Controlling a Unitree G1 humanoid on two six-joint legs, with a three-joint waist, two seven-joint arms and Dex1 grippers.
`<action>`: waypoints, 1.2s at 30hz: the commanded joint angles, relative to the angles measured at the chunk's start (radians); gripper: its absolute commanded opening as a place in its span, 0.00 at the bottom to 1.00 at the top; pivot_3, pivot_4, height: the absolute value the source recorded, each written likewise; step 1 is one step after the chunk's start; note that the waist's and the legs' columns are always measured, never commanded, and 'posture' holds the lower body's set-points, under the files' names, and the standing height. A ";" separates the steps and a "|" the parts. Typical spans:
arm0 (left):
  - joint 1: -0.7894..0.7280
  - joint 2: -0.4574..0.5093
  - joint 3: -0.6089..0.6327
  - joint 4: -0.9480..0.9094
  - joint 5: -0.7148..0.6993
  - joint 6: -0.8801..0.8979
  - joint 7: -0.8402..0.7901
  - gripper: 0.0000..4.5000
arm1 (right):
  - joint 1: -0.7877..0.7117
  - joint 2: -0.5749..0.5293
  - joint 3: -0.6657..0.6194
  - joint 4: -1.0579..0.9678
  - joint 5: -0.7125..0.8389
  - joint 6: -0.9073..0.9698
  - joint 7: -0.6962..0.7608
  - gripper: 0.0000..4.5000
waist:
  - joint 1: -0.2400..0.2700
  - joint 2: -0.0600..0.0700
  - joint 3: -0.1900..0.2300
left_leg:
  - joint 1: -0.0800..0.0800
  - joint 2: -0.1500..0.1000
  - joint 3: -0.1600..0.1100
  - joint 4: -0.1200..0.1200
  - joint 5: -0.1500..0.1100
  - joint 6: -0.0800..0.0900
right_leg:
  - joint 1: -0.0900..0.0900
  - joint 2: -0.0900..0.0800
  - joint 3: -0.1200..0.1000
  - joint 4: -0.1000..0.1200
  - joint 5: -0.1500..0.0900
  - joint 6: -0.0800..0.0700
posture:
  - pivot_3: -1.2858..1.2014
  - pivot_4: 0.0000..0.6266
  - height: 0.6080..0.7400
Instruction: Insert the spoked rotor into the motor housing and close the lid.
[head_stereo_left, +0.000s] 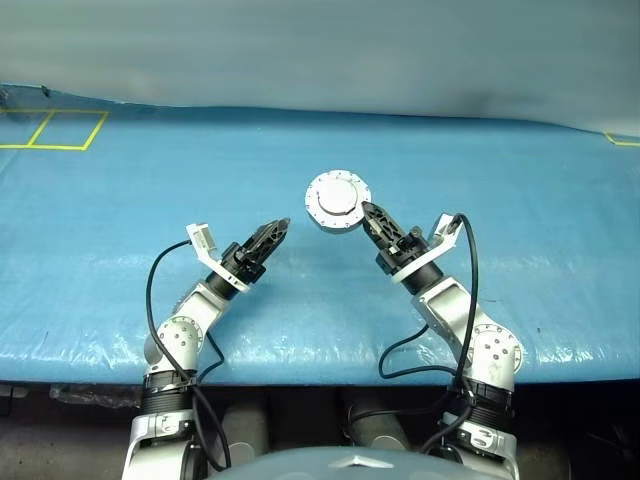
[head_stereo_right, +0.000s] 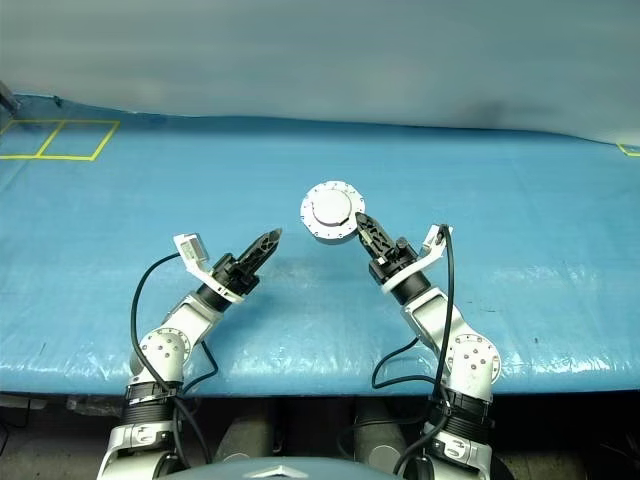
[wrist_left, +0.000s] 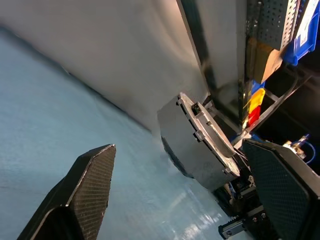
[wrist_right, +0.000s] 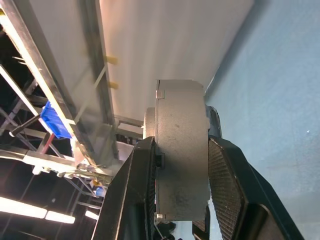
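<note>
My right gripper (head_stereo_left: 368, 212) is shut on the motor housing (wrist_right: 181, 150) and holds it up off the blue table. Its two fingers press on the housing's flat faces. The round silver lid (head_stereo_left: 338, 198), with its notched edge and raised centre, sits on the housing and faces the head camera. The spoked rotor is hidden. My left gripper (head_stereo_left: 277, 232) is raised just left of the housing and apart from it. Its fingers (wrist_left: 92, 185) are spread wide with nothing between them, and the housing (wrist_left: 192, 145) shows beyond them.
A blue sheet covers the table (head_stereo_left: 120, 250), whose front edge (head_stereo_left: 320, 375) runs near my arms. Yellow tape squares (head_stereo_left: 65, 130) mark the far left corner. A grey backdrop (head_stereo_left: 320, 50) rises behind the table. Metal shelving with blue bins (wrist_right: 52, 120) stands further off.
</note>
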 joint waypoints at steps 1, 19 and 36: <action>-0.024 -0.012 0.010 -0.036 -0.107 0.101 0.014 1.00 | -0.022 -0.005 0.047 -0.102 0.069 -0.004 0.026 0.28 | -0.002 0.000 0.000 | 0.000 0.000 0.000 0.000 0.000 0.000 | 0.000 0.000 0.000 0.000 0.000 0.000 | 0.52 0.24 1.00; -0.062 -0.052 0.017 -0.009 -0.196 0.215 0.055 1.00 | 0.030 -0.049 0.205 -0.136 0.014 -0.024 0.055 0.28 | -0.009 0.000 0.000 | 0.000 0.000 -0.001 0.001 0.000 0.000 | 0.001 0.000 0.000 0.000 0.000 0.000 | 0.52 0.24 1.00; -0.071 -0.054 0.006 0.009 -0.178 0.205 0.061 0.59 | 0.033 -0.065 0.232 -0.149 0.004 -0.046 0.068 0.28 | -0.009 0.000 0.000 | 0.000 0.000 -0.001 0.002 0.000 0.000 | 0.001 0.000 0.000 0.000 0.000 0.000 | 0.52 0.24 1.00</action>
